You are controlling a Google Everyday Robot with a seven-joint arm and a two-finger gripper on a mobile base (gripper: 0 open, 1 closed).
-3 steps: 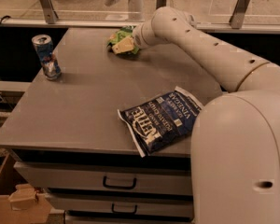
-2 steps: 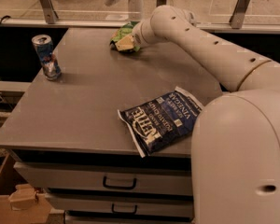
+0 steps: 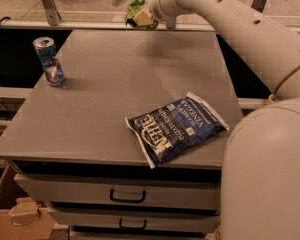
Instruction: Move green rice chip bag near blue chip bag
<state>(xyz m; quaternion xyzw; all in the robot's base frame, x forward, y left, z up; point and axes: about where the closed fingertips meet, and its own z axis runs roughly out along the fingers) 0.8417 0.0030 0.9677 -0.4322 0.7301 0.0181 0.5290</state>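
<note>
The green rice chip bag is small and bright green, held up in the air above the far edge of the grey table. My gripper is shut on it, at the end of the white arm that reaches in from the right. The blue chip bag lies flat at the front right of the table, dark blue with white "Kettle" lettering and white ends. The green bag is well behind and to the left of the blue bag, clear of the table surface.
A blue and silver drink can stands upright at the table's left edge. Drawers with handles sit under the tabletop. A rail runs behind the table. A cardboard box is on the floor at lower left.
The gripper has lifted the green bag off the far part of the table and raised it, moving slightly back and up. The blue bag and can have not moved.
</note>
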